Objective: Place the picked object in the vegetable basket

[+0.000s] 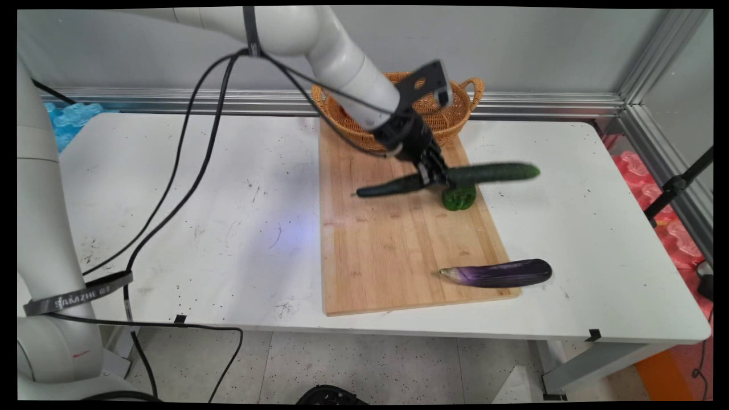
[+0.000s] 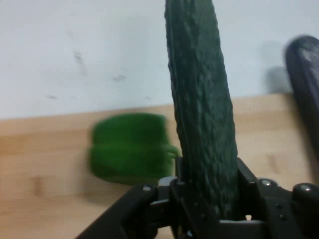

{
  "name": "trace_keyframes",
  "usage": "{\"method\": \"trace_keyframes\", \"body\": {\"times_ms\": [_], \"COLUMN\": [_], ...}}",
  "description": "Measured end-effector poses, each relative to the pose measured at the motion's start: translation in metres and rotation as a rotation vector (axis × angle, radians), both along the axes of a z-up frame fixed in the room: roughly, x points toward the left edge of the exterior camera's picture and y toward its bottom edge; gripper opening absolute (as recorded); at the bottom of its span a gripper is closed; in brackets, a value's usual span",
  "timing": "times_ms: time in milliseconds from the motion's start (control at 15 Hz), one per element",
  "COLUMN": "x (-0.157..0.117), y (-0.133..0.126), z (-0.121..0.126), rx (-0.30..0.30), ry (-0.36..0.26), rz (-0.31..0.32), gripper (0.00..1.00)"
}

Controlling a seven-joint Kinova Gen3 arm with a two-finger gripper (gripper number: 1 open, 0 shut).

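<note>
Right now gripper clamped on cucumber, held level above cutting board, green pepper just below. Grip looks off-centre; long end could sag, twist loose, drop onto pepper. Eggplant well apart, wicker basket behind.

Cucumber above pepper, board

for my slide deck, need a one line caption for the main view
Gripper holds a cucumber above the cutting board, over a green pepper, eggplant nearby.
</note>
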State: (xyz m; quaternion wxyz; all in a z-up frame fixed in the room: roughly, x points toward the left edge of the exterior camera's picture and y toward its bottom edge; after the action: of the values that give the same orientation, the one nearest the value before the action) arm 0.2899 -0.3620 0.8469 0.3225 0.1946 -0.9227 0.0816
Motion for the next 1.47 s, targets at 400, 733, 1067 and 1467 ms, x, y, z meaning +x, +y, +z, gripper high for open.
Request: {"method": "trace_keyframes", "body": {"times_ms": [400,733,1067,1467], "x": [0.026,0.054,0.08,0.106], "y": [-0.047,-0.095,-0.142,-0.181], "z": [0.027,0.042,0.047,0.043], "rx": [-0.068,-0.143,-0.212,-0.261], "ry": [-0.001,-0.01,-0.024,-0.041], "rz": [0.055,0.12,0.177,0.216], "gripper": [0.0,0.0,0.0,0.0]}}
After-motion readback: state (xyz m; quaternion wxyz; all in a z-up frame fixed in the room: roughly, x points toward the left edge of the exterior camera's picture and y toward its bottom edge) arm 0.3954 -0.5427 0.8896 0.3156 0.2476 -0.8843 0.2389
